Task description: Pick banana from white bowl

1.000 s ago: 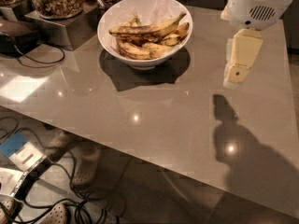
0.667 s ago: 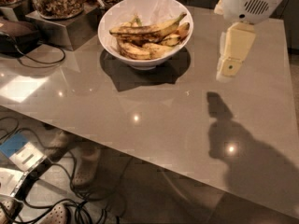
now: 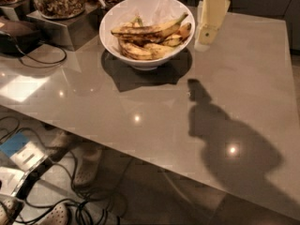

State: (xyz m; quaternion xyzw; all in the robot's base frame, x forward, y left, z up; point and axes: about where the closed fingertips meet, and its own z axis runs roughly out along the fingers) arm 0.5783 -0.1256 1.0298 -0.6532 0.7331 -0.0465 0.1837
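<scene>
The white bowl (image 3: 112, 18) stands at the back of the grey table and holds several bananas. The banana (image 3: 145, 29), the longest and streaked dark brown, lies across the top of the pile with its thin stem pointing up right toward the rim. My gripper (image 3: 204, 40) hangs above the table just right of the bowl's right rim, pale yellow fingers pointing down. It holds nothing and touches neither bowl nor banana.
Grey glossy table (image 3: 243, 88) with its front edge running diagonally. Metal stand with a jar of nuts (image 3: 58, 1) behind left of the bowl. A dark object with a cable (image 3: 18, 32) at far left. Cables and shoes on the floor (image 3: 51, 191).
My gripper has moved left and toward the back, closer to the bowl's right rim. The view has not shifted and the bowl appears the same size and in the same place.
</scene>
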